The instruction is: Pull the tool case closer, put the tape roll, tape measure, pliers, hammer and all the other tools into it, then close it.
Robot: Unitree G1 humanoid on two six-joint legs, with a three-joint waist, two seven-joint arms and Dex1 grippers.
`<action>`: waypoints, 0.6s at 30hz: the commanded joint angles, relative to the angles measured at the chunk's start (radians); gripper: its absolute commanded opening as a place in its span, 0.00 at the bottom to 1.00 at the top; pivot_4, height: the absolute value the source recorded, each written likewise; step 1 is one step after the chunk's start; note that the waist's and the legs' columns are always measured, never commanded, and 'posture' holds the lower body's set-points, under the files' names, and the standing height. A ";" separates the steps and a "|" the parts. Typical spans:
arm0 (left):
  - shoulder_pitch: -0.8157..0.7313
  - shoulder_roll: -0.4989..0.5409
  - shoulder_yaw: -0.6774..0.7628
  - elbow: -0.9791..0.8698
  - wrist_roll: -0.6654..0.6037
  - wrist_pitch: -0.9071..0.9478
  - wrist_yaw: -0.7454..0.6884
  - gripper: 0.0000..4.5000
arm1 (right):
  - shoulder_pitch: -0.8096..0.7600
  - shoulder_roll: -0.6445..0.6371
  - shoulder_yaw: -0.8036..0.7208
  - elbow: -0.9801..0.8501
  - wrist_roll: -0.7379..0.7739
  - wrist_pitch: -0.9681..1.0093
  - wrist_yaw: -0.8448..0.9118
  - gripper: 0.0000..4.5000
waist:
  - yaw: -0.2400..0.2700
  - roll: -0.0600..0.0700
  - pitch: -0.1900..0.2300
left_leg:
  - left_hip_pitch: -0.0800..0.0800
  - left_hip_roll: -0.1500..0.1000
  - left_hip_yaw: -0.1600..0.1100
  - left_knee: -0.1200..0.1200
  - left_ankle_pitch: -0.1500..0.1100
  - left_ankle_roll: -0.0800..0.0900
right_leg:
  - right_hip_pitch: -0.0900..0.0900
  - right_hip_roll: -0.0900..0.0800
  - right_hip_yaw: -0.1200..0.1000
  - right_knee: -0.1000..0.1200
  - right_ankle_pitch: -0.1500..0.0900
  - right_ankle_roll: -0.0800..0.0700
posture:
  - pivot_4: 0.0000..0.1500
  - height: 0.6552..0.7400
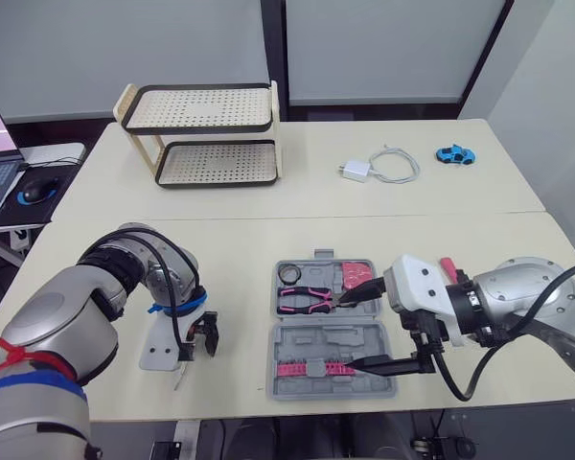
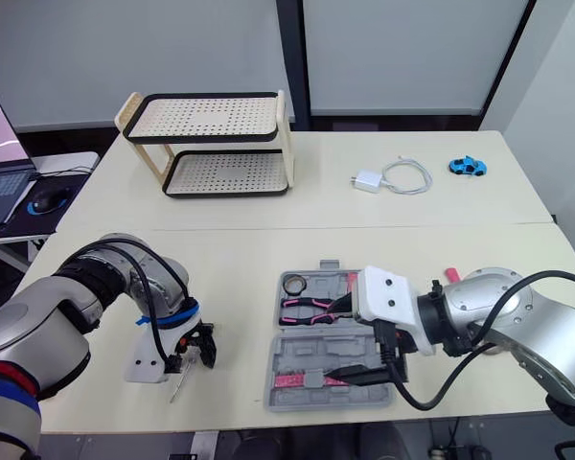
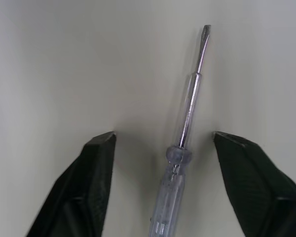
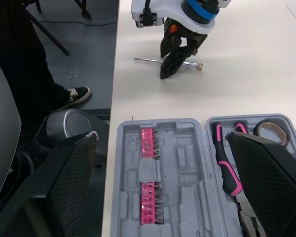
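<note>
Tool case (image 1: 328, 337) lies open and flat near the front edge of the surface, about mid-width. Pliers (image 1: 305, 300) and tape roll (image 1: 288, 273) sit in the far half; pink bit strips (image 1: 311, 368) are in the near half.

Left gripper (image 1: 203, 343) is low over a clear-handled screwdriver (image 3: 187, 118), which lies loose by the front edge, left of the case. Fingers spread, one on each side of the shaft and touching neither. Judged: lined up to pinch it, grasp not made.

Right gripper (image 1: 347, 333) hovers at the case's right side, fingers wide apart and holding nothing. Probably parked, or ready to steady the case.

Bare surface between screwdriver and case, nothing blocking. Right arm hangs over part of the case and could crowd the drop.

Far side, well clear: two-tier rack (image 1: 206, 134), charger with cable (image 1: 379, 168), blue toy car (image 1: 455, 154). Small red-pink item (image 2: 450, 275) behind the right arm, can't identify.
</note>
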 commanded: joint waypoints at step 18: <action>-0.091 0.096 -0.081 0.036 -0.068 -0.006 0.212 0.02 | 0.018 -0.027 -0.058 -0.050 0.066 0.014 -0.031 1.00 | 0.006 -0.001 0.000 | -0.001 0.000 0.000 0.001 0.000 0.000 | 0.000 -0.001 0.000 0.000 0.000 0.001 | 1.00 1.00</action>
